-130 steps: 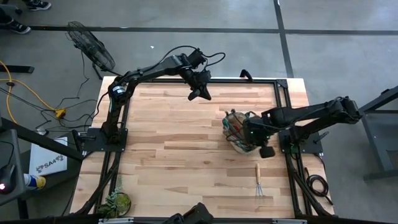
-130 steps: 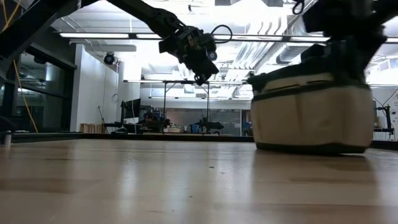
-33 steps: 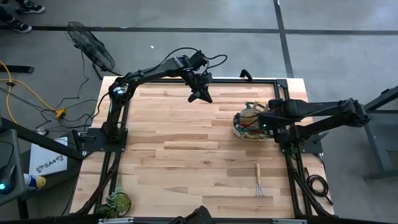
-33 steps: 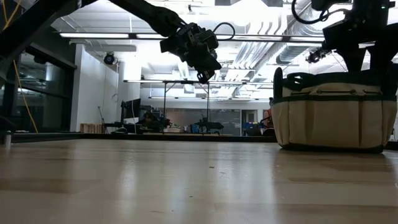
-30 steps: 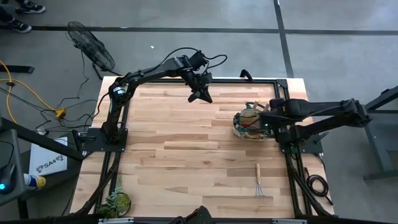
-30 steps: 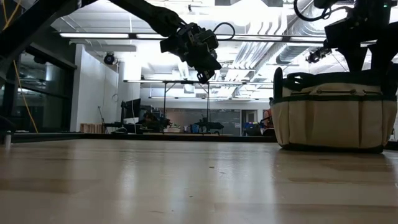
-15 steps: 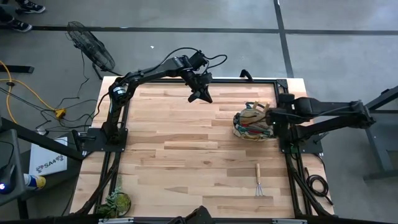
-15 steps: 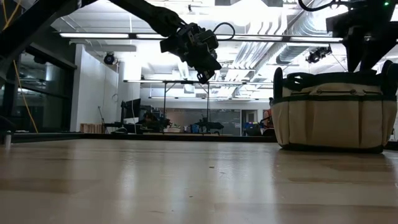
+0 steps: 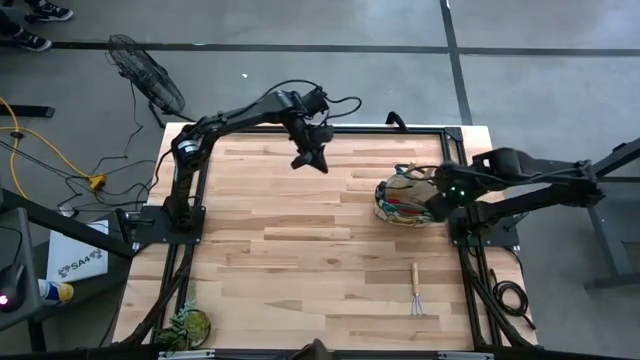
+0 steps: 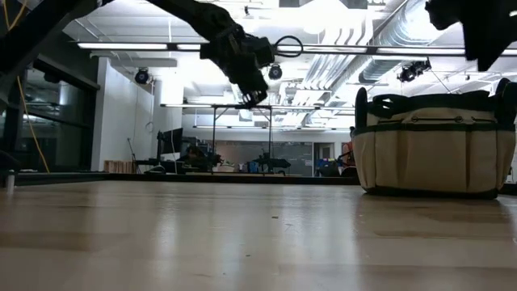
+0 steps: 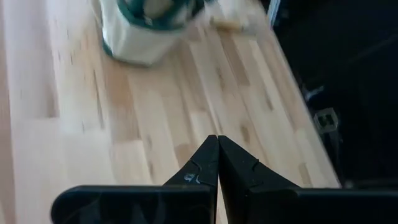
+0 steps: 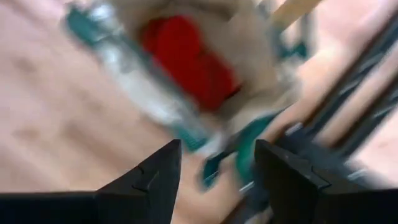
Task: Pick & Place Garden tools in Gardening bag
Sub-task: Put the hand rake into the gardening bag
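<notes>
Hand rake (image 9: pixel 417 291) lies alone on the desk (image 9: pixel 290 250) near the gardening bag (image 9: pixel 403 198), light and stiff, likely best pinched mid-handle by the right gripper (image 9: pixel 437 205), fingers apart above the bag

Gardening bag (image 10: pixel 432 145) upright on table (image 10: pixel 202 234); left claw (image 10: pixel 252 97) aloft.

Wooden table (image 9: pixel 300 250), gardening bag (image 9: pixel 403 200), hand rake (image 9: pixel 416 290)

Two robot arms are working over one wooden table (image 9: pixel 300 240). One gardening bag (image 9: pixel 402 198) is standing on it, one hand rake (image 9: pixel 417 290) is lying apart, one plant clump (image 9: pixel 187 325) is sitting at a corner, and one floor fan (image 9: pixel 145 75) is standing beyond.
</notes>
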Controlling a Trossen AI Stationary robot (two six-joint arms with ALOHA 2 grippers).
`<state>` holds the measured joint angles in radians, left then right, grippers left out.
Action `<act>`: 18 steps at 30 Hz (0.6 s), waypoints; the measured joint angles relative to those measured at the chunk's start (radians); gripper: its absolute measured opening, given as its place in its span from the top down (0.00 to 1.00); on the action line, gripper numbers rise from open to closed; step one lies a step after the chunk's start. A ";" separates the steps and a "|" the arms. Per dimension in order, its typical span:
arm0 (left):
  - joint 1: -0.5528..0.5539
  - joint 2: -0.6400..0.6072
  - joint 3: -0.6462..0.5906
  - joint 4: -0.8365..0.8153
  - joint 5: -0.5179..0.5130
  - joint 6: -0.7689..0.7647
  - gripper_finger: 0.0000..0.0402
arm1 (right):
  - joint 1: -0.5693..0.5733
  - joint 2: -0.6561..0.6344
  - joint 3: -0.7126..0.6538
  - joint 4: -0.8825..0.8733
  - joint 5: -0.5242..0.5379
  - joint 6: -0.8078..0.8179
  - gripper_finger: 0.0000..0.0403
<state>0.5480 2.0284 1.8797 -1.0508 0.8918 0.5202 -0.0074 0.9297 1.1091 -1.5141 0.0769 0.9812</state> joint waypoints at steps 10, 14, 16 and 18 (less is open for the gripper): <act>-0.013 -0.095 -0.058 -0.153 -0.032 0.125 1.00 | 0.174 -0.027 0.000 0.256 -0.176 0.345 0.51; -0.021 -0.168 -0.146 -0.109 -0.030 0.124 1.00 | 0.310 -0.008 0.000 0.313 -0.096 0.514 0.51; -0.028 -0.214 -0.209 -0.067 -0.030 0.109 1.00 | 0.381 0.009 0.000 0.338 -0.071 0.604 0.51; -0.043 -0.259 -0.281 0.016 -0.019 0.079 1.00 | 0.454 0.034 0.000 0.358 -0.047 0.699 0.51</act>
<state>0.5050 1.7695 1.5988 -1.0348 0.8727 0.5990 0.4463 0.9636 1.1088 -1.1558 0.0301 1.6797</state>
